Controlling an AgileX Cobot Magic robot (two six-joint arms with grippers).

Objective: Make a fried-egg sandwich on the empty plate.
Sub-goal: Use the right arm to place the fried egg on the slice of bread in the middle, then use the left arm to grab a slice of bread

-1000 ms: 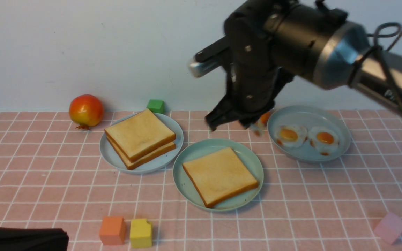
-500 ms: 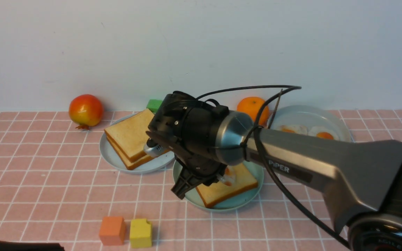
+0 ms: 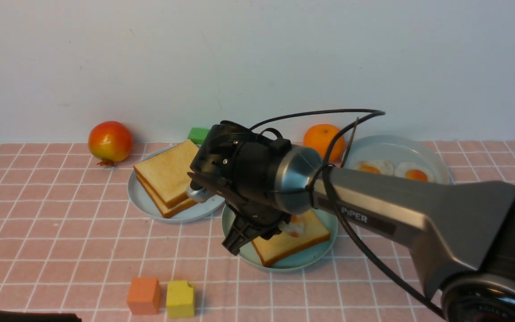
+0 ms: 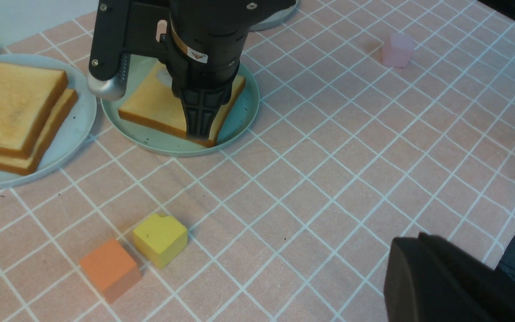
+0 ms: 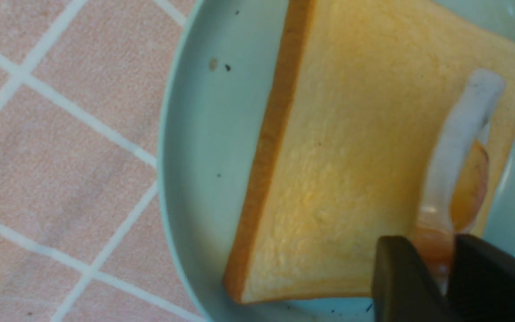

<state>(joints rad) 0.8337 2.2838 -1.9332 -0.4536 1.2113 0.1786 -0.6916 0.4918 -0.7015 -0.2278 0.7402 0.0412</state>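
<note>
The right tool (image 5: pixel 441 250) was clamped on the rim of a fried egg (image 5: pixel 461 134), its two dark fingers close together on either side. The egg hung edge-on, white with an orange yolk, its lower part over the far corner of a toast slice (image 5: pixel 351 156); whether it touched the toast could not be told. That slice, square and golden with a brown crust, lay flat in the mint-green plate (image 5: pixel 195 156), slightly turned.

The surface (image 3: pixel 61 250) was covered in a pink cloth with a white grid, against a plain pale wall (image 3: pixel 105 58). Just left of the mint-green plate and behind it, a pale blue plate (image 3: pixel 139 197) held two stacked toast slices (image 3: pixel 168 172). To its right and behind, a grey-blue plate (image 3: pixel 396 145) held two more eggs (image 3: pixel 414 172). Behind the mint-green plate sat an orange (image 3: pixel 322 136), behind the stacked toast a green block (image 3: pixel 198 133), and far to the left a red-yellow fruit (image 3: pixel 110 141). In front of it and to the left stood an orange block (image 3: pixel 143 295) and a yellow block (image 3: pixel 180 298) side by side; a pink block (image 4: pixel 398 49) lay well off to its right.

The right arm (image 3: pixel 396 210) reached in from the right, its wrist bent down over the mint-green plate. The left tool (image 4: pixel 423 264) was high, in front of the plate and well apart, fingers together.
</note>
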